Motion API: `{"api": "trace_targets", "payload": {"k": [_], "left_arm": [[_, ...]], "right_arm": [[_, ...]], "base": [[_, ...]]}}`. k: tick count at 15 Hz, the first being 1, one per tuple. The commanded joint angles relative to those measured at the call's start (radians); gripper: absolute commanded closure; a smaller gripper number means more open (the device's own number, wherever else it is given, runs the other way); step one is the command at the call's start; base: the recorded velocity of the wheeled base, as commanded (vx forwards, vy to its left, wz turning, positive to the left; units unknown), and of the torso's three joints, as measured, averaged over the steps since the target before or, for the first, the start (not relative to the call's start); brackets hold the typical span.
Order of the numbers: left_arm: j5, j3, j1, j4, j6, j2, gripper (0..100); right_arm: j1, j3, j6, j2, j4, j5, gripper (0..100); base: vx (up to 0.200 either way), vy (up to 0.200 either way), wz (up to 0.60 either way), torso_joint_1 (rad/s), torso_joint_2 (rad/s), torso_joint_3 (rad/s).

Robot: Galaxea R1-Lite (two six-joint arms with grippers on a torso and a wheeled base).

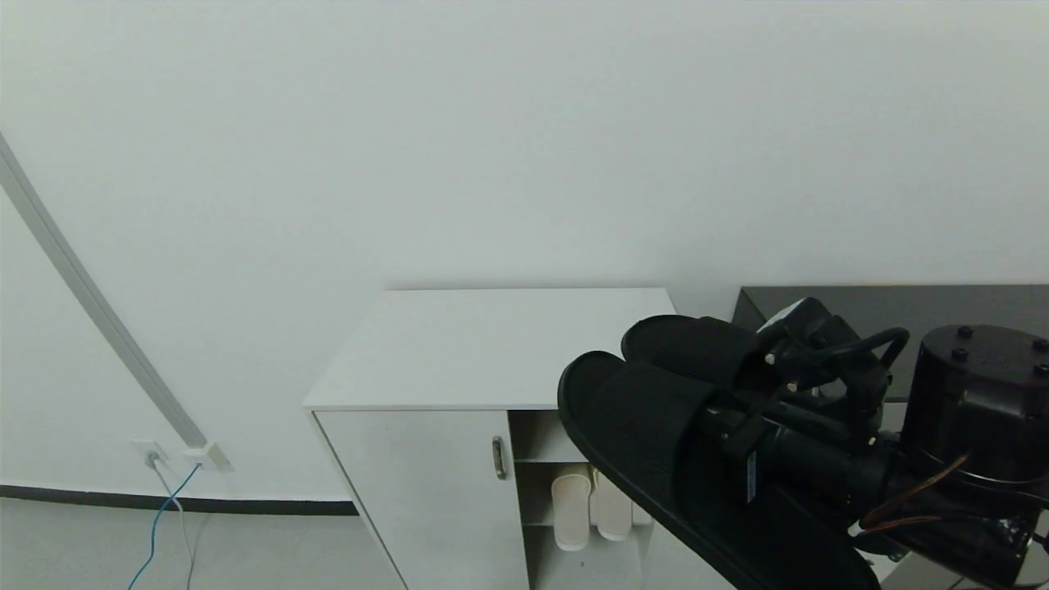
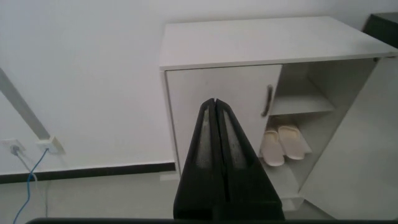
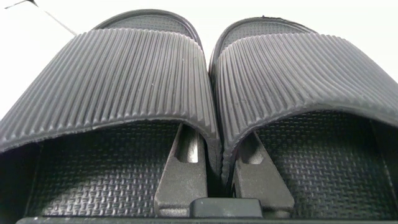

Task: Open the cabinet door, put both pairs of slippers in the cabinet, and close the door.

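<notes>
A white cabinet [image 1: 483, 344] stands against the wall with its left door [image 1: 418, 483] shut and its right side open. A pair of white slippers [image 1: 590, 508] lies on a lower shelf inside; they also appear in the left wrist view [image 2: 285, 143]. My right gripper [image 3: 216, 152] is shut on a pair of black slippers [image 1: 647, 410], held side by side in the air in front of the cabinet's right side. Its fingers [image 3: 183, 168] pass under the ribbed straps [image 3: 124, 74] and pinch the two inner edges together. My left gripper [image 2: 215, 107] is shut on nothing and points at the left door [image 2: 217, 84].
The opened right door [image 2: 367, 143] swings out toward me on the right. A dark table [image 1: 901, 303] stands just right of the cabinet. On the wall at the left are a slanting grey duct [image 1: 90, 303] and a socket with a blue cable [image 1: 164, 504] hanging to the floor.
</notes>
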Motion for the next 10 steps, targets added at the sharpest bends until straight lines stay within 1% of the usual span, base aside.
{"api": "trace_targets", "payload": {"k": [1, 10], "left_arm": [[0.001, 0.0, -0.001, 0.0, 0.0, 0.0, 100], [0.001, 0.0, -0.001, 0.0, 0.0, 0.0, 100]], "right_arm": [[0.007, 0.006, -0.002, -0.001, -0.002, 0.001, 100], [0.033, 0.037, -0.005, 0.005, -0.003, 0.004, 100]], "base": [[0.0, 0.0, 0.0, 0.0, 0.0, 0.0], [0.0, 0.0, 0.0, 0.0, 0.0, 0.0]]}}
